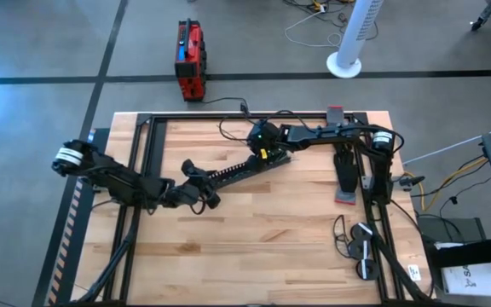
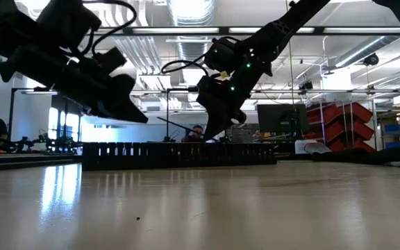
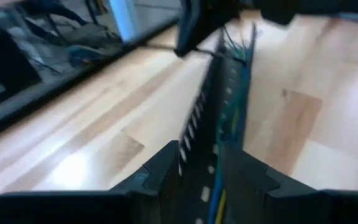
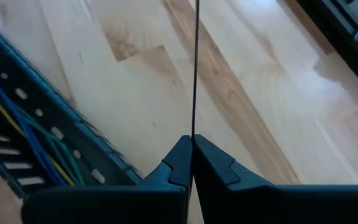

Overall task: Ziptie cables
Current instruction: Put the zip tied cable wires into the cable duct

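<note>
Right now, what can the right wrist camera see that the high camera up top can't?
Only the right wrist view: a thin black strip pinched in the right arm's shut jaws, and blue, yellow and green cables inside the black slotted tray. Only the high view: the left arm, a red box and a white stand on the floor. Both: that tray and the wooden table.

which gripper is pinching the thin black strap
The right gripper: its jaws are shut on the thin black zip-tie strap. The left gripper instead straddles the black slotted cable tray.
</note>
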Available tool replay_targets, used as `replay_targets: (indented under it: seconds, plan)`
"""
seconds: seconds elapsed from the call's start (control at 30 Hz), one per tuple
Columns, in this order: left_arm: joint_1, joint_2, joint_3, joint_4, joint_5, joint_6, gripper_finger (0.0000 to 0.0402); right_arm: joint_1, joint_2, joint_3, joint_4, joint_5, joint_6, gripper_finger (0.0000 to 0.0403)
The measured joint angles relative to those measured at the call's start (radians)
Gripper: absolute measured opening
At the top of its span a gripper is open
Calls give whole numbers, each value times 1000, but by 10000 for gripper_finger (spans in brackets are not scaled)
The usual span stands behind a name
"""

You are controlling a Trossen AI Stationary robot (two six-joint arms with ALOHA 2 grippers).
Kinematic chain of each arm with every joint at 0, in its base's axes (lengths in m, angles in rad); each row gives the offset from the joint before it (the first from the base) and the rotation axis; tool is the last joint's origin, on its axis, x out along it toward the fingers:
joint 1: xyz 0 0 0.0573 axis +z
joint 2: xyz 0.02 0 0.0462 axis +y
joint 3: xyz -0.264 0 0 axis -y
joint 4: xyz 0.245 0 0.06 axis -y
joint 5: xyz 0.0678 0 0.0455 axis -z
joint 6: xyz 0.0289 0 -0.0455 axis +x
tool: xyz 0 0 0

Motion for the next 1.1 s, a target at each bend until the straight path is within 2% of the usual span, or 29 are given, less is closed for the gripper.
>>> replay_targets:
  seconds: [0.17,0.4,0.47,0.53,0.6,0.7,0.87,1.1]
  plan:
    - [16,5,0,0,110,74,99,34,-16,-1,1,0,-21,0]
    - [100,-79,-16,19,240,183,121,81,-16,-9,25,18,-61,0]
    - [171,-90,-29,20,327,183,132,85,-16,-21,44,18,-61,0]
    - [249,-86,-38,30,465,175,144,86,-16,-33,62,19,-61,0]
    - [315,-61,-40,38,545,176,156,86,-16,-42,70,20,-49,0]
    - [364,-14,-41,55,573,195,172,86,-16,-56,77,42,-25,0]
    - [368,82,-41,157,605,220,188,88,-26,-68,47,73,46,0]
    - [369,250,-35,338,620,192,172,104,-28,-68,24,73,78,0]
